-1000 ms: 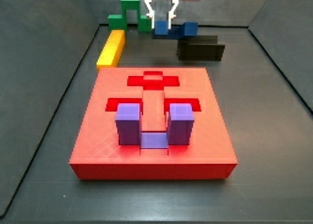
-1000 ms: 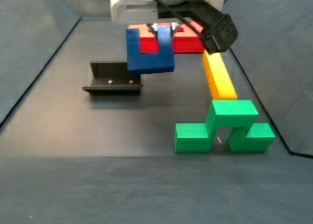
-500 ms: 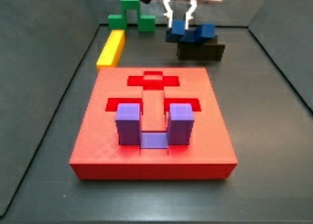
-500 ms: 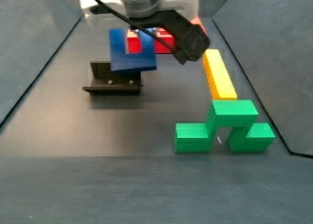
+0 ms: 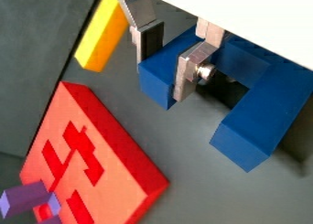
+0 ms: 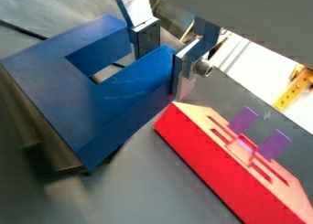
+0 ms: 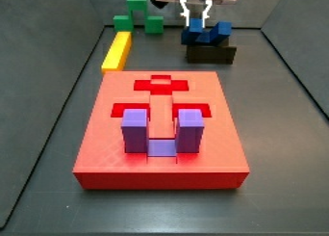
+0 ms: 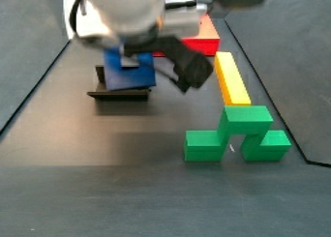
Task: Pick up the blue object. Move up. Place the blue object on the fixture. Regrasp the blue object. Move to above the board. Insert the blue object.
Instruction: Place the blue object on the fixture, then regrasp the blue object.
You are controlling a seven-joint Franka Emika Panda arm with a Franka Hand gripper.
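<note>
The blue object is a dark blue U-shaped block, and it hangs right over the dark fixture at the back right. I cannot tell whether the two touch. My gripper is above it, shut on one prong of the blue object. In both wrist views the silver fingers clamp that prong from either side. The fixture shows just under the blue object in a side view, where the arm hides the gripper. The red board lies in front.
A purple U-shaped block stands in a slot of the board. A yellow bar lies along the board's far left. A green block stands at the back. Dark walls close the workspace on both sides.
The gripper has carried the blue object across and down, from beside the green block to just over the fixture.
</note>
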